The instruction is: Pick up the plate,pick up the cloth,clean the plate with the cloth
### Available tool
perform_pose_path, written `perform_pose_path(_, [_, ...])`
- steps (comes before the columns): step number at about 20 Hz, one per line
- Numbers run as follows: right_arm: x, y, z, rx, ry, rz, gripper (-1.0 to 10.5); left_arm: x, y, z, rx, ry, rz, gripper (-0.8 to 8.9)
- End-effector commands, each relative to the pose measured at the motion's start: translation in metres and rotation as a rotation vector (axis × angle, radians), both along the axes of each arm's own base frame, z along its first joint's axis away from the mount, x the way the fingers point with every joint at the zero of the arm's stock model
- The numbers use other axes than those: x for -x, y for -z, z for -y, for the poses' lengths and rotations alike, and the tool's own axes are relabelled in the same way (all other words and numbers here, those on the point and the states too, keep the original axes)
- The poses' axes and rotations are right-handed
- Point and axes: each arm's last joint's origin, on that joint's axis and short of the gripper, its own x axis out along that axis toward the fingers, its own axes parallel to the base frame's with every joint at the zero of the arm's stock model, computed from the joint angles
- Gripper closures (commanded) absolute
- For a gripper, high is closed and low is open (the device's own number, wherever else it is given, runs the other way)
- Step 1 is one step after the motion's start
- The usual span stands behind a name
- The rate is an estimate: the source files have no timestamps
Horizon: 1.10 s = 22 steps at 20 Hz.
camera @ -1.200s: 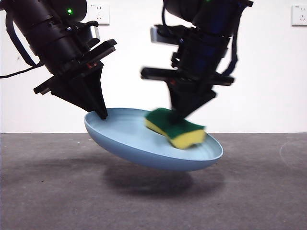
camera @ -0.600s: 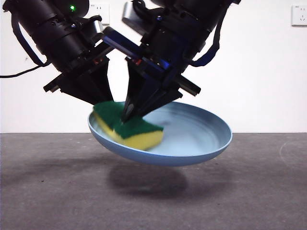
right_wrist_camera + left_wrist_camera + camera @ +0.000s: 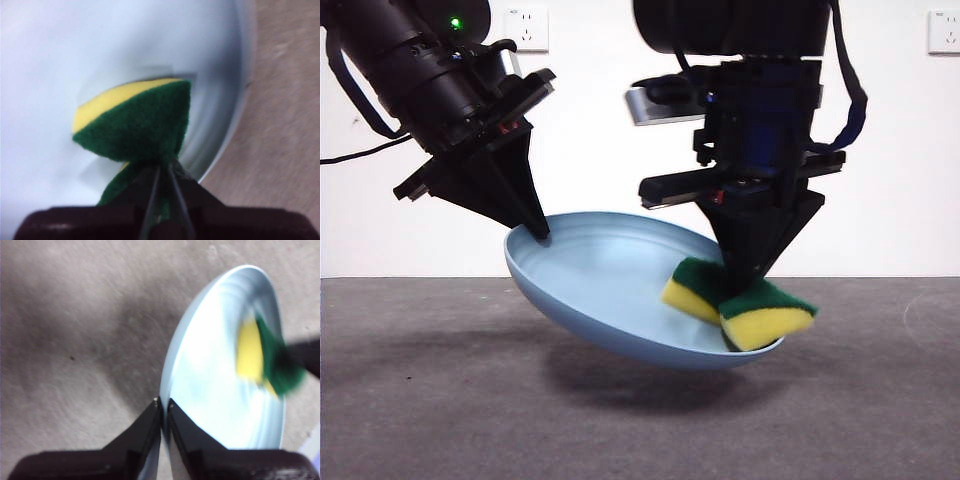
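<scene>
The light-blue plate [image 3: 610, 290] hangs tilted above the grey table, its right side lower. My left gripper [image 3: 535, 232] is shut on the plate's left rim; the left wrist view shows its jaws pinching the plate [image 3: 215, 390] at the rim, left gripper [image 3: 164, 405]. My right gripper [image 3: 738, 290] comes down from above, shut on the cloth [image 3: 740, 305], a yellow sponge with a green layer, pressed against the plate's lower right inside near the rim. In the right wrist view the cloth [image 3: 140, 120] is folded between the right gripper [image 3: 164, 172] jaws, against the plate [image 3: 50, 60].
A grey table surface [image 3: 440, 400] lies under the plate, carrying its shadow. A white wall with sockets [image 3: 526, 28] stands behind. Both dark arms fill the upper part of the front view.
My right gripper has swept the cloth from the plate's left inside to its lower right near the rim. The plate tilted down to the right again.
</scene>
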Motion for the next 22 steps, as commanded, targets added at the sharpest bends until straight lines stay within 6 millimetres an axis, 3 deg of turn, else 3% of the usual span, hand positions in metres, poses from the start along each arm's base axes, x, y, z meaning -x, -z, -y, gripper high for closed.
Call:
perform_pose_path(1, [-0.011, 0.004, 0.0, -0.048, 0.04, 0.059, 9.6, 0.004, -0.001, 0.003, 0.057, 0.07, -0.033, 8.22])
perform_pose_path(5, [-0.019, -0.003, -0.011, -0.238, -0.016, 0.09, 9.6, 0.005, -0.001, 0.005, 0.058, 0.077, -0.036, 8.22])
perform_pose_path(8, [-0.017, -0.007, -0.021, -0.465, -0.132, -0.028, 9.6, 0.003, -0.002, 0.005, 0.061, 0.074, -0.017, 8.22])
perform_pose_path(11, [-0.005, -0.007, -0.032, -0.528, -0.235, -0.125, 9.6, 0.0, -0.004, 0.006, 0.07, 0.06, 0.018, 8.22])
perform_pose_path(17, [0.018, 0.006, -0.026, -0.296, -0.248, -0.255, 9.6, -0.006, -0.005, 0.001, 0.049, -0.001, 0.064, 8.22])
perform_pose_path(20, [0.017, 0.007, -0.016, -0.122, -0.157, -0.164, 9.6, -0.009, -0.005, -0.005, 0.011, -0.045, 0.078, 8.22])
perform_pose_path(22, [0.018, -0.002, -0.012, -0.098, -0.135, -0.104, 9.6, -0.011, -0.004, -0.009, -0.076, -0.1, 0.115, 8.22])
